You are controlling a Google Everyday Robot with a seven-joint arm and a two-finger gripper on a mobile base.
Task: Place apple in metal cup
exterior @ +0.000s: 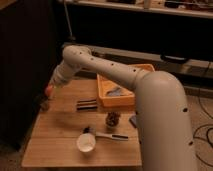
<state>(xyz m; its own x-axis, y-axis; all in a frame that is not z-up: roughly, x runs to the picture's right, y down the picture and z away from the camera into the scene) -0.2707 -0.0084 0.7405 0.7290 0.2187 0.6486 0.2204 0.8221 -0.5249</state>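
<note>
My gripper (49,93) hangs over the left edge of the wooden table (60,145), at the end of the white arm that reaches in from the lower right. It is shut, with a small red-orange spot at its tip. Just below it, at the table's left edge, sits a small dark shape that looks like the metal cup (44,105). The spot is a little above this cup and apart from it. The arm hides part of the table's right side.
An orange tray (142,70) with something dark inside stands at the back of the table. In front of it are a flat dark object (86,104), a clear glass with dark contents (113,120), a white round cup (86,143) and a utensil (110,136).
</note>
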